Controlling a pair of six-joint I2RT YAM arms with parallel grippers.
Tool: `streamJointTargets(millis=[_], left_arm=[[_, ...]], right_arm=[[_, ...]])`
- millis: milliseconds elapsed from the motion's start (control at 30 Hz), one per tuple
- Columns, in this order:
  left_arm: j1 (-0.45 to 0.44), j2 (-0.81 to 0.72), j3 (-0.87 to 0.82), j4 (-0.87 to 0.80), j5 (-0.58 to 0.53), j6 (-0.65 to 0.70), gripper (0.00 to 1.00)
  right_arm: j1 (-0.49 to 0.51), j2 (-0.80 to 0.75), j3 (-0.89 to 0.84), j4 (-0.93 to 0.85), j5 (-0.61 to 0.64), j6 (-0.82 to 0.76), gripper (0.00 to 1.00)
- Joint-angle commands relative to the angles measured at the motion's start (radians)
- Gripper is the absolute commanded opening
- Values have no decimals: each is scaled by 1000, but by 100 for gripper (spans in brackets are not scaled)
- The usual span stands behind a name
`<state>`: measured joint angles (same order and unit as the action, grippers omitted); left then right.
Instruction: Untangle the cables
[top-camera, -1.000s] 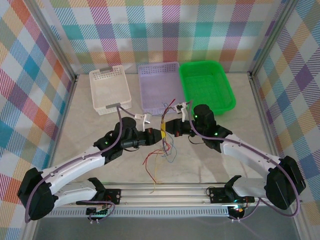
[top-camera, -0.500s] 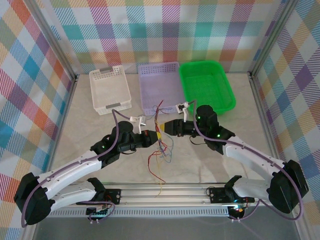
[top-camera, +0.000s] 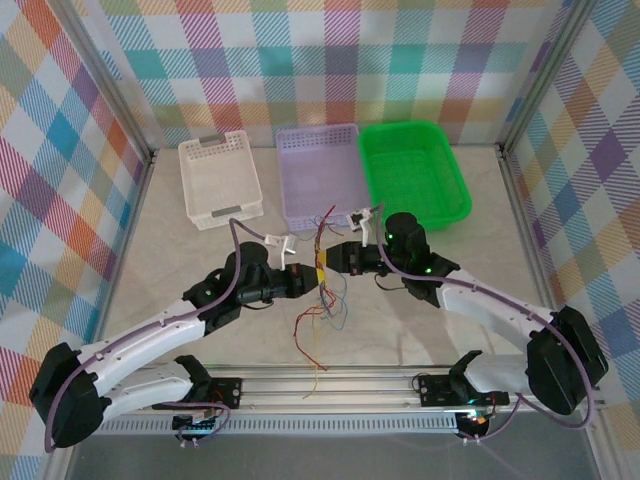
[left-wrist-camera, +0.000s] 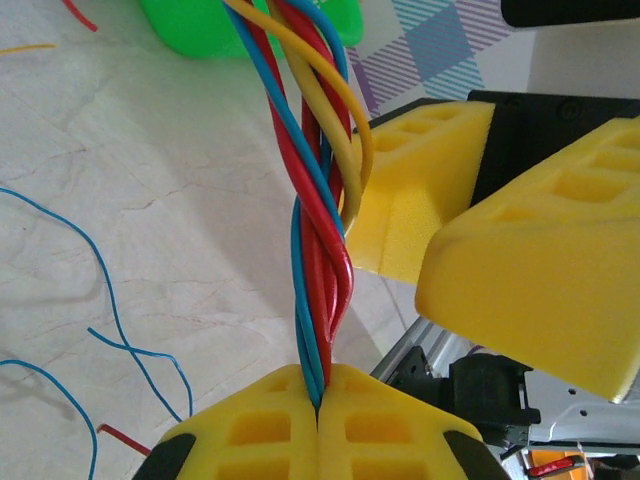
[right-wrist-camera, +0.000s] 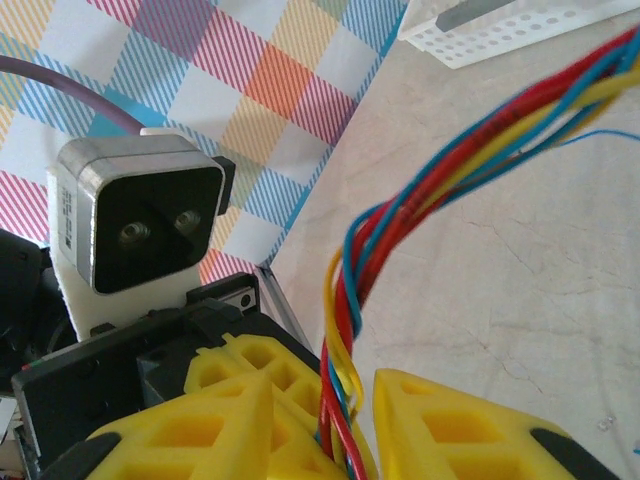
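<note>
Since half a second ago the left gripper (top-camera: 313, 277) has barely moved, and its yellow moulded fingertips still sit just beside those of the right gripper (top-camera: 328, 262), above the middle of the pale marbled tabletop (top-camera: 190, 250). Both white arms reach inward from the near rail, elbows splayed outward and wrists angled toward each other. Between them hangs the twisted bundle of thin blue, red and orange-yellow cables (top-camera: 322, 238). Its upper ends fan out in front of the lilac slotted plastic basket (top-camera: 318, 165), and its loose tails trail down onto the table. In the left wrist view the left jaws are pressed fully together on the bundle, with the wires pinched in the seam. In the right wrist view the right fingers (right-wrist-camera: 455, 425) stand slightly apart, and the strands run through the gap without being clamped. A white slotted basket (top-camera: 218, 180) and a green plastic tray (top-camera: 415, 170) flank the lilac one.
</note>
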<state>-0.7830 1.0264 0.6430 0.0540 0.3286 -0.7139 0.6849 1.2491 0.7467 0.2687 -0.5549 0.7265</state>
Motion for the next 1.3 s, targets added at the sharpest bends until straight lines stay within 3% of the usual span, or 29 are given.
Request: streamJointTargets(millis=[0,333,600,867,1267], left_arm=[[-1,4,17,16,31,23,0],[0,-58,40,-83,-7,61,0],[0,-119,63,-173,-21,82,0],[0,-175,88,-236,-45,90,0],[8,-147,177,-323,-90,128,0]], right_arm=[[11,15,12,58,-17,2,31],[13,-22,-5,-54,67,-61,0],[-25,-66,-44,-125,110,-104,0],[-121,-73,-76,-134,21,-134,0],[-182,-175,-87,-266,73,-214,0]])
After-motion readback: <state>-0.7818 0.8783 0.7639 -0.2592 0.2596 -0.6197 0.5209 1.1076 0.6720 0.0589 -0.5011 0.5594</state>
